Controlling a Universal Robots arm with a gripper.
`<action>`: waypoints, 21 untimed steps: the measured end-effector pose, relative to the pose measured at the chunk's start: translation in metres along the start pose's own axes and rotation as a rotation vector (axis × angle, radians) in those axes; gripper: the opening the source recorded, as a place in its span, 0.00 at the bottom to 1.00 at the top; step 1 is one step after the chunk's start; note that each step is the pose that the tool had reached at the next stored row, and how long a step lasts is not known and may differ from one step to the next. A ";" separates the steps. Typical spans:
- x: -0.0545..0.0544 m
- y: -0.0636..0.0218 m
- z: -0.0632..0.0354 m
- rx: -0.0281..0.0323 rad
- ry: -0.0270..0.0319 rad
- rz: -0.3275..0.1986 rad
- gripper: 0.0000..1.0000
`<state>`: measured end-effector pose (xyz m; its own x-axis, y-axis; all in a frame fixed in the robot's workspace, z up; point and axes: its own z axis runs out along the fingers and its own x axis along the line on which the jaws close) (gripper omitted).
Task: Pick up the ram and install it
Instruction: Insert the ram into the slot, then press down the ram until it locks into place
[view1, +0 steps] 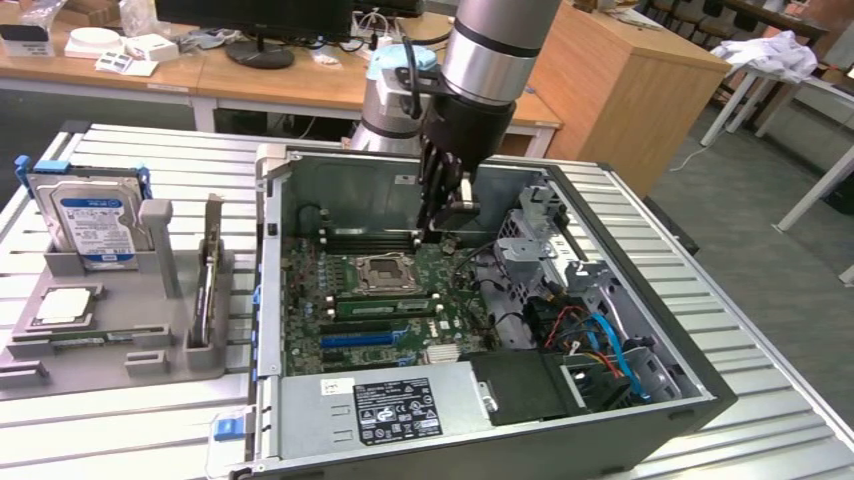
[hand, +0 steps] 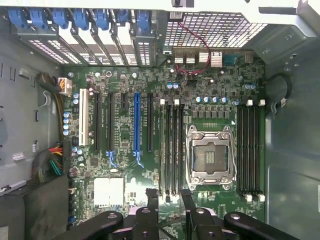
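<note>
My gripper (view1: 450, 222) hangs inside the open computer case (view1: 287, 300), above the far end of the motherboard (view1: 400, 290). In the wrist view its two dark fingers (hand: 152, 202) stand apart, and only the board shows between them. A long narrow green stick, which looks like the ram (view1: 380, 305), lies in a slot beside the empty CPU socket (view1: 378, 272), some way from the gripper. The black memory slots (hand: 171, 147) run along both sides of the socket (hand: 210, 155). A thin board (view1: 210, 275) stands on edge in the grey rack outside the case; I cannot tell what it is.
The grey rack (view1: 147, 330) at the exterior view's left holds a silver-and-blue hard drive (view1: 91, 220) and a square chip (view1: 64, 305). Inside the case are a power supply (view1: 387, 405), a drive cage (view1: 541, 235) and loose blue and orange cables (view1: 601, 345). The case walls close in the board.
</note>
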<state>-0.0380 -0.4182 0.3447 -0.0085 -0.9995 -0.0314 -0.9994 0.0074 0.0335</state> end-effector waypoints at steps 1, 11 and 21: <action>0.000 0.0000 -0.0001 -0.0001 0.0001 0.000 0.31; 0.000 0.0000 -0.0001 -0.0001 0.0001 0.000 0.31; 0.000 0.0000 -0.0001 -0.0001 0.0001 0.000 0.11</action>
<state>-0.0380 -0.4182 0.3448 -0.0085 -0.9995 -0.0313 -0.9994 0.0075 0.0336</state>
